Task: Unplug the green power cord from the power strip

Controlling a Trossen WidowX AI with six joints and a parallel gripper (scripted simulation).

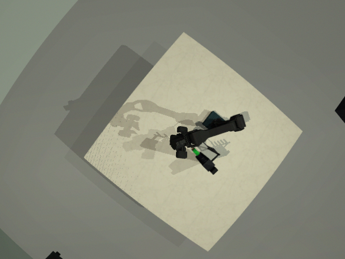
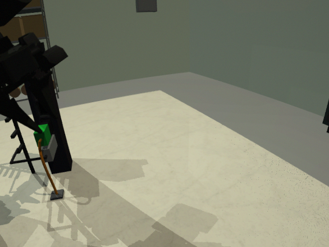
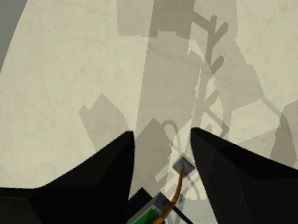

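The green plug (image 1: 196,152) (image 2: 46,137) (image 3: 146,218), with a grey part (image 2: 51,151), is against the lower end of the upright black power strip (image 1: 206,162) (image 2: 62,164). How deep it sits is hidden. Its orange cord (image 2: 47,168) (image 3: 179,189) runs down to a small dark plate (image 2: 56,195) (image 3: 182,164). My gripper (image 3: 162,136) is part open, with nothing between its fingers. In the wrist view the plug shows low, below the line of the fingertips. In the exterior view one fingertip overlaps the plug's top; I cannot tell whether they touch.
A thin black rack with pegs (image 2: 23,146) stands beside the strip. My arm (image 1: 216,132) reaches over the pale table (image 1: 224,200) from a dark teal block (image 1: 209,118). Shelves with brown boxes (image 2: 33,26) stand behind.
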